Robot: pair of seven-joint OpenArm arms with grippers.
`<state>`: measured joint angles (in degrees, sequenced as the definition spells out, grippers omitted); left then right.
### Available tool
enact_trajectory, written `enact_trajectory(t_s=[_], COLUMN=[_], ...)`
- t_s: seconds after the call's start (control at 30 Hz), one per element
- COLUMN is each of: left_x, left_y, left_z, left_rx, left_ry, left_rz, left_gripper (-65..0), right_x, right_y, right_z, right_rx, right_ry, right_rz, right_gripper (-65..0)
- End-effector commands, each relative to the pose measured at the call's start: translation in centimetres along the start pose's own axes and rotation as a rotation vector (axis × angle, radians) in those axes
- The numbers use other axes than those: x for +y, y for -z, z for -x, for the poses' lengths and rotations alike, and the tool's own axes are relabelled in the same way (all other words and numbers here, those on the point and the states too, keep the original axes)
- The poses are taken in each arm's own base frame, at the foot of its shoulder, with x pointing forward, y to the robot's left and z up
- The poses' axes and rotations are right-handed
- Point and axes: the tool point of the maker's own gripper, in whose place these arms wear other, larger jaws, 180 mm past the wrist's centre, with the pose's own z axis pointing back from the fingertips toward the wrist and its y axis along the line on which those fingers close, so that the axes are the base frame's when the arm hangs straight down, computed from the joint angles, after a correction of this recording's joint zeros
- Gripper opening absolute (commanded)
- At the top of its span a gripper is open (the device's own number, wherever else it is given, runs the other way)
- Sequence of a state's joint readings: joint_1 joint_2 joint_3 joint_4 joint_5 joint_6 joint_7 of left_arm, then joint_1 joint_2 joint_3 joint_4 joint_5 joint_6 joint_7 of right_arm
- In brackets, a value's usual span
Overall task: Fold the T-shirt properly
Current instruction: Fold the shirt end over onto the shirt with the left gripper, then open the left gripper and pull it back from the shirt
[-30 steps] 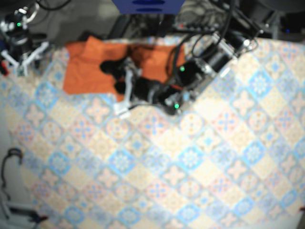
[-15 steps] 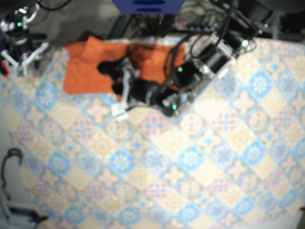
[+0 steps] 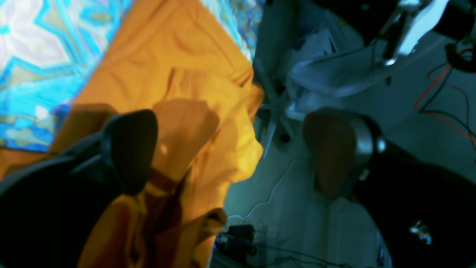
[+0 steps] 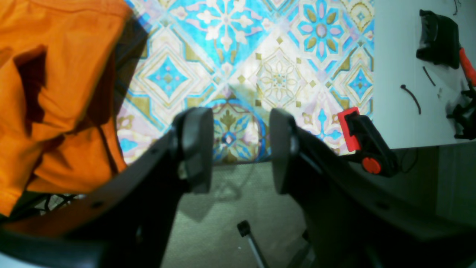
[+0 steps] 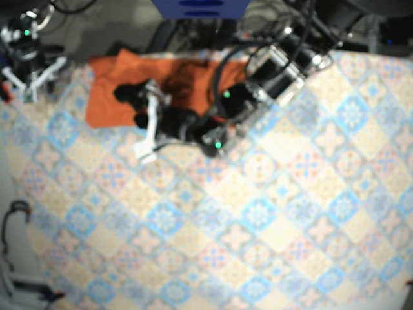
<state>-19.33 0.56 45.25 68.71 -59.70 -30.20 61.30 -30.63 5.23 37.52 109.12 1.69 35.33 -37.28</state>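
left gripper (image 5: pixel 130 107) sits at the far end of the table over the orange t-shirt (image 5: pixel 106 90), its arm reaching in from the base view's upper right. in the left wrist view the gripper (image 3: pixel 228 149) stands wide open: one dark finger (image 3: pixel 130 149) is against a bunched fold of the t-shirt (image 3: pixel 186 74), while the other finger (image 3: pixel 327 149) is well apart from it, past the cloth's edge, with pale floor and cables behind it. whether the near finger actually touches the fabric is hard to tell through the blur. nothing is pinched between the two. the t-shirt lies crumpled rather than flat, with folds heaped on each other, on the patterned tablecloth (image 5: pixel 258 226) near the table's far left corner. right gripper (image 5: pixel 32 77) is off at the base view's top left, just beside the table's corner and apart from the shirt. in its own wrist view the right gripper (image 4: pixel 238 149) is also open, with only the tablecloth (image 4: pixel 241 56) and a grey surface showing in the gap between its fingers. the t-shirt (image 4: pixel 55 93) fills the left side of that view, rumpled and casting a shadow on the cloth. a red and black clamp (image 4: pixel 362 145) sits at the cloth's edge just beside the gripper.
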Motion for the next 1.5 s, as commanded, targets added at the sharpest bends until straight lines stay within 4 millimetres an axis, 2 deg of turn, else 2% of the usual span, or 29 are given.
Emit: enact_trajectory(t_s=[0.0,0.17,0.23,0.37,0.47,0.6,0.73,0.93,1.17,1.3,1.47], left_x=[-1.3,0.5,1.4,1.6,2.2,2.3,1.9,2.0,3.3,4.0,4.0], left_y=[-0.1,-2.6,-3.6,-4.8,-5.4,-5.9,-6.0,-6.4,-7.5,-8.2,-7.9], left_z=[-2.8,-4.2,-4.1,-5.1,-4.0,-3.4,-3.6,-2.8,0.2,1.2,2.5], left_rx=[-0.075,-0.154,-0.153,-0.179,-0.138,-0.148,-0.169,-0.175,-0.136,-0.119,-0.104], left_ry=[0.035,0.004,-0.012,0.001,-0.01,-0.04,-0.06,-0.095,-0.143,-0.154,-0.176], left_rz=[0.037,-0.008,-0.03,-0.044,-0.056,-0.037,-0.007,0.009,-0.026,-0.049,-0.045], left_gripper=[0.0,0.0,0.0,0.0,0.0,0.0,0.0,0.0,0.0,0.0,0.0], right_x=[-0.7,-0.7,-0.7,-0.7,-0.7,-0.7,-0.7,-0.7,-0.7,-0.7,-0.7], right_y=[-0.3,-0.3,-0.3,-0.3,-0.1,0.0,0.0,0.0,0.0,0.0,0.0], right_z=[-1.0,-1.0,-0.9,-1.0,-1.6,-1.7,-1.7,-1.6,-1.6,-1.6,-1.6], right_rx=[-0.035,-0.036,-0.035,-0.036,-0.053,-0.053,-0.053,-0.051,-0.05,-0.05,-0.05], right_ry=[-0.011,-0.011,-0.01,-0.01,-0.007,-0.007,-0.007,-0.006,-0.005,-0.005,-0.005], right_rz=[0.016,0.016,0.015,0.016,0.018,0.018,0.018,0.018,0.017,0.017,0.017], right_gripper=[-40.5,-40.5,-40.5,-40.5,-40.5,-40.5,-40.5,-40.5,-40.5,-40.5,-40.5])
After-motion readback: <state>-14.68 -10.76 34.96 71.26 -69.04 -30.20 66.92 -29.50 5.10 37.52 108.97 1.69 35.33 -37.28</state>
